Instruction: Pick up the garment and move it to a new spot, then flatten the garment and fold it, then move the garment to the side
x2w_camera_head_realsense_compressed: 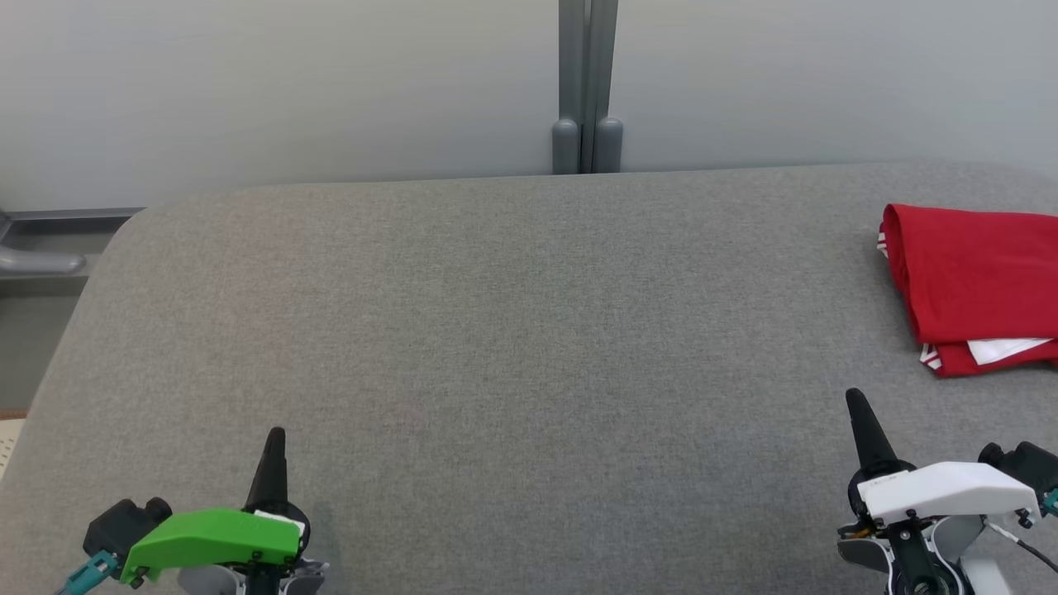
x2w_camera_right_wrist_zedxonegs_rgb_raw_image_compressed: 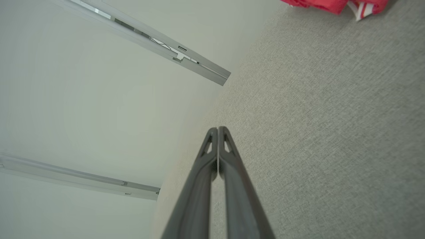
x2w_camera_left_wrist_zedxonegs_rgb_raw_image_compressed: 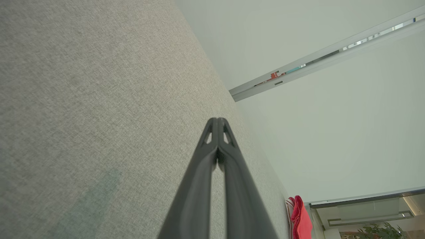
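Observation:
The garment [x2w_camera_head_realsense_compressed: 975, 285] is red with white trim and lies folded at the far right of the grey padded table [x2w_camera_head_realsense_compressed: 496, 330], partly cut off by the head view's edge. A sliver of it shows in the left wrist view as the garment [x2w_camera_left_wrist_zedxonegs_rgb_raw_image_compressed: 301, 219] and in the right wrist view as the garment [x2w_camera_right_wrist_zedxonegs_rgb_raw_image_compressed: 328, 4]. My left gripper [x2w_camera_head_realsense_compressed: 276, 434] sits at the lower left, shut and empty, tips together [x2w_camera_left_wrist_zedxonegs_rgb_raw_image_compressed: 217, 120]. My right gripper [x2w_camera_head_realsense_compressed: 854, 397] sits at the lower right, shut and empty [x2w_camera_right_wrist_zedxonegs_rgb_raw_image_compressed: 218, 128], a short way in front of the garment and apart from it.
A pale wall with a grey vertical post [x2w_camera_head_realsense_compressed: 587, 83] runs behind the table's far edge. A grey ledge and handle [x2w_camera_head_realsense_compressed: 41, 263] lie past the table's left corner. The table's broad middle is bare grey fabric.

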Tool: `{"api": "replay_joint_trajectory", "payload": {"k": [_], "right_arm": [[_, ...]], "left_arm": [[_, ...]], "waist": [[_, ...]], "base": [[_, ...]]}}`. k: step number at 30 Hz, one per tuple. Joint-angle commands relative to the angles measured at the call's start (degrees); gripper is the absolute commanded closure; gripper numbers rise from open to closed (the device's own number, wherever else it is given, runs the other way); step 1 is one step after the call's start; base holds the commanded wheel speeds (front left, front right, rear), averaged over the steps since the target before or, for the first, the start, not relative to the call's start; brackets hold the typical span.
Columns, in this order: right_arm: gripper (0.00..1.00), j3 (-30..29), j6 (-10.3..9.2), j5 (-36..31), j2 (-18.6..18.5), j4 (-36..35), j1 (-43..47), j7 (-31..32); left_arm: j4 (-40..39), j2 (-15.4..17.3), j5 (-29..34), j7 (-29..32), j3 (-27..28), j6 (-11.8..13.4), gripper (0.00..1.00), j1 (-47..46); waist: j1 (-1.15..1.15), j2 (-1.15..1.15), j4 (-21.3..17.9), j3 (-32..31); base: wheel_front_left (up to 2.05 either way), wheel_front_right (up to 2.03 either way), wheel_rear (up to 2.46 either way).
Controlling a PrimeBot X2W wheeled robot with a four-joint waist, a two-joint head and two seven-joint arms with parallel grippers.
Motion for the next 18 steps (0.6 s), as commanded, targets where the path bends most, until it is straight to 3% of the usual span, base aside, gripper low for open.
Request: {"api": "replay_joint_trajectory", "payload": {"k": [1,18], "right_arm": [[1.0,-0.2,-0.03,1.7,-0.3,-0.4,-1.3,0.4],[1.0,-1.0,-0.03,11.3,-0.3,-0.2,-2.4,2.5]], "left_arm": [[-0.7,0.1,-1.4,0.3,0.7,-0.4,1.0,-1.7],[-1.6,0.0,-9.5,2.8,3.3,-1.9,1.0,-2.3]], "waist": [[0.0,0.0,0.0,0.0],[0.0,0.0,-0.5,0.5]], "base": [[0.0,0.0,0.0],[0.0,0.0,0.0]]}}
